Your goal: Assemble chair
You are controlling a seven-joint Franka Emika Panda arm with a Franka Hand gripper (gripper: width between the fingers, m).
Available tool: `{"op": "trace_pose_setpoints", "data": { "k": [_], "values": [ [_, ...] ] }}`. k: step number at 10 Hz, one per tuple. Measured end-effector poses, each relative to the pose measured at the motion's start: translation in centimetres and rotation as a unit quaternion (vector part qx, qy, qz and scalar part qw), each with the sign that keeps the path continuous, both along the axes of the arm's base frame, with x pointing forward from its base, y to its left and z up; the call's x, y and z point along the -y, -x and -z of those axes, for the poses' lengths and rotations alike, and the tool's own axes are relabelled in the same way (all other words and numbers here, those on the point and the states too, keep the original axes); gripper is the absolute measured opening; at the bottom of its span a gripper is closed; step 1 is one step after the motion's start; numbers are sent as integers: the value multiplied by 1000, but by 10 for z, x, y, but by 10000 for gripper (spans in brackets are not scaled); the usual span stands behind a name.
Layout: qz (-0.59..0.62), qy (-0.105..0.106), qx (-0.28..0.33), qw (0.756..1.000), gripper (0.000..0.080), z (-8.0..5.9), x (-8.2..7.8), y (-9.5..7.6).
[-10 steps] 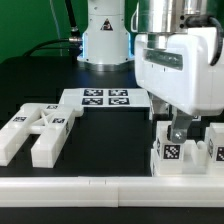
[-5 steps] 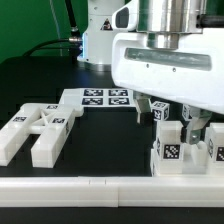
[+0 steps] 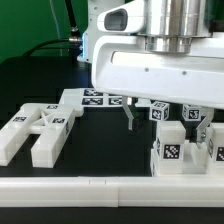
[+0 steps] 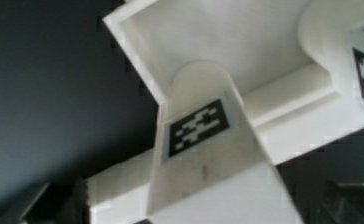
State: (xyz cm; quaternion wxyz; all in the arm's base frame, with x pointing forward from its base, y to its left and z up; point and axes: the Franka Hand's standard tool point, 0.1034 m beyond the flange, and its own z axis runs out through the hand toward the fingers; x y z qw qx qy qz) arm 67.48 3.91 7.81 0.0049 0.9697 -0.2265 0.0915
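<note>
One gripper is hovering over the upright chair parts, which are standing just beside the rail at the exterior view's right. Its two fingers are spreading wide and holding nothing. A tagged block is sitting between them. One H-shaped part is lying at the left, near one marker board.

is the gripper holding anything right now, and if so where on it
Nothing looks held: the gripper is wide open above the tagged white chair part, not closed on it.
</note>
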Motion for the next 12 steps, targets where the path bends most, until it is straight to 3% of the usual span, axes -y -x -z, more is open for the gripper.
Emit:
{"op": "trace_pose_setpoints", "data": {
  "k": [4, 6, 7, 8, 12],
  "values": [
    [-119, 30, -8, 992, 649, 0, 1, 0],
    [-128, 32, -9, 991, 386, 0, 2, 0],
    [-124, 31, -8, 992, 386, 0, 2, 0],
    [-114, 30, -7, 993, 291, 0, 2, 0],
    [-25, 13, -2, 1000, 291, 0, 2, 0]
  ]
}}
